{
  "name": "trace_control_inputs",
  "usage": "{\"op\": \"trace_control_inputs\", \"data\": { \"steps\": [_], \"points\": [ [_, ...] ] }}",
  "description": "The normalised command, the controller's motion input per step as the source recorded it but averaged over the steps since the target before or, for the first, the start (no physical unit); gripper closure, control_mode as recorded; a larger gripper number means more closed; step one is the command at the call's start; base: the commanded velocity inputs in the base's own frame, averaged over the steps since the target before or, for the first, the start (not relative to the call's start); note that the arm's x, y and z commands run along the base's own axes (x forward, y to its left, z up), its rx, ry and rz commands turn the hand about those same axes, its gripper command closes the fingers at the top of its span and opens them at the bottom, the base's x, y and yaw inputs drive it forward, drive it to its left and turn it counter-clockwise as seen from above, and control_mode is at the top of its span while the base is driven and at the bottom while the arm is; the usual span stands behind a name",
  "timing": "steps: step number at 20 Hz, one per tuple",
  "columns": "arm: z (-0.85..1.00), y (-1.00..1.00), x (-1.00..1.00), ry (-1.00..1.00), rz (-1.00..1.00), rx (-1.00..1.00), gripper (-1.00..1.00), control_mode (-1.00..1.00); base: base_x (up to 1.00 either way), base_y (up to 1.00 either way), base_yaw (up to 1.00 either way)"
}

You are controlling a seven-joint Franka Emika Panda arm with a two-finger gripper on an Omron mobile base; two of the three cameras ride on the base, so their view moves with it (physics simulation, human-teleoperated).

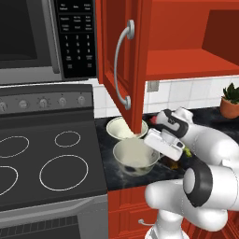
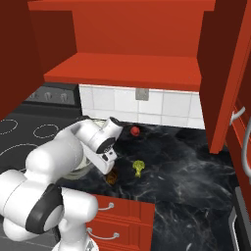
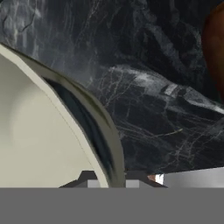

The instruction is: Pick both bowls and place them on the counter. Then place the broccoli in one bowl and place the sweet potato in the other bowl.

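Note:
Two bowls stand on the black marble counter point(image 2: 186, 176) just right of the stove. The deeper grey-mottled bowl point(image 1: 135, 156) is in front, and the shallower, paler bowl point(image 1: 123, 128) sits behind it under the open cabinet door. My gripper point(image 1: 160, 158) is shut on the right rim of the deeper bowl. In the hand view the rim point(image 3: 98, 122) runs down between my fingertips, where the gripper point(image 3: 109, 177) pinches it. The sweet potato point(image 2: 112, 178) lies right beside the hand, and also shows as a sweet potato point(image 3: 216, 48) at the hand view's edge. The broccoli point(image 2: 138, 167) lies a little further right.
The open red cabinet door point(image 1: 119, 56) hangs over the bowls, with a bare shelf point(image 2: 122, 68) above the counter. The dark stovetop point(image 1: 46, 158) is to the left. A small round red item point(image 2: 134, 130) sits near the backsplash, and a potted plant point(image 1: 230, 100) stands far right.

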Motion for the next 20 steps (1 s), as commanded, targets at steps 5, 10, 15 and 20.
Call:
{"op": "trace_control_inputs", "data": {
  "steps": [5, 10, 15, 20],
  "points": [
    [-0.09, 0.09, 0.1, 0.0, 0.0, -0.03, 1.0, -1.0, 0.0, 0.0, 0.0],
    [-0.14, 0.11, 0.12, 0.04, 0.0, 0.0, 1.0, -1.0, 0.0, 0.0, 0.0],
    [-0.12, 0.07, 0.09, 0.07, 0.0, 0.0, 1.0, -1.0, 0.0, 0.0, 0.0],
    [-0.07, 0.04, 0.0, 0.03, 0.0, 0.0, -1.0, -1.0, 0.0, 0.0, 0.0]
  ]
}}
